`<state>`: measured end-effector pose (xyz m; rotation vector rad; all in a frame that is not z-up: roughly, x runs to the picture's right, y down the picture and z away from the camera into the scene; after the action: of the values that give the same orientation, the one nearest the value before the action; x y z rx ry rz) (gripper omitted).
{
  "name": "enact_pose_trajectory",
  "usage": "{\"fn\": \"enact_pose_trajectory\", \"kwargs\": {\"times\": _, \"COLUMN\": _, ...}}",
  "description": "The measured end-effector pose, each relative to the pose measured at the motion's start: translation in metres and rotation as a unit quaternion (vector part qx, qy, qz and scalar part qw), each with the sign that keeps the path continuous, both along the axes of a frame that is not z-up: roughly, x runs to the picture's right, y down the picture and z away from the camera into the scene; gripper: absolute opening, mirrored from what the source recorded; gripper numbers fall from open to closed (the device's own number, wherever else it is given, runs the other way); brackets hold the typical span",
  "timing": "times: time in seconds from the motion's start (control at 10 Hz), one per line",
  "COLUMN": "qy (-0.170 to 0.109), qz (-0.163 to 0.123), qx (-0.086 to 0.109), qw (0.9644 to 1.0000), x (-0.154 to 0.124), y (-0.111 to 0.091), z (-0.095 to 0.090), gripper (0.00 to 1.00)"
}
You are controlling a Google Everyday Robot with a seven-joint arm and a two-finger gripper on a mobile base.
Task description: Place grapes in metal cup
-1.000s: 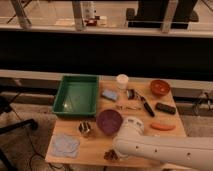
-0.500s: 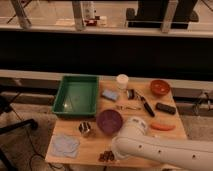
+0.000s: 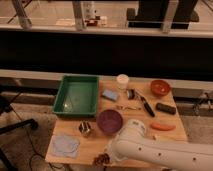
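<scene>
The grapes (image 3: 101, 160), a dark bunch, hang from my gripper above the front edge of the wooden table (image 3: 90, 145). The metal cup (image 3: 85, 129) stands upright to the left of the purple bowl (image 3: 109, 121), a little behind and to the left of the grapes. My white arm (image 3: 150, 149) reaches in from the lower right. Its end comes down right at the grapes, and the gripper (image 3: 107, 158) is mostly hidden under the arm.
A green tray (image 3: 76, 95) sits at the back left. A white cup (image 3: 122, 81), a blue sponge (image 3: 110, 95), a black-handled tool (image 3: 145, 104), an orange bowl (image 3: 160, 87), a black block (image 3: 165, 108) and a carrot (image 3: 162, 126) lie to the right. A blue cloth (image 3: 65, 145) lies at the front left.
The arm's end has crept slightly left with the grapes. The cup and bowl have not moved.
</scene>
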<state>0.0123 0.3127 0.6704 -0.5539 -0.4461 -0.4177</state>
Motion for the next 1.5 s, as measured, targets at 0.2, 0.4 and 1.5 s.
{"fn": "enact_pose_trajectory", "kwargs": {"times": 0.2, "qy": -0.006, "qz": -0.014, "qx": 0.008, "qw": 0.9999, "x": -0.009, "y": 0.001, "z": -0.001, "gripper": 0.00}}
{"fn": "enact_pose_trajectory", "kwargs": {"times": 0.4, "qy": -0.013, "qz": -0.034, "qx": 0.021, "qw": 0.9991, "x": -0.030, "y": -0.002, "z": 0.002, "gripper": 0.00}}
{"fn": "enact_pose_trajectory", "kwargs": {"times": 1.5, "qy": -0.029, "qz": -0.122, "qx": 0.078, "qw": 0.9890, "x": -0.102, "y": -0.045, "z": 0.021, "gripper": 0.00}}
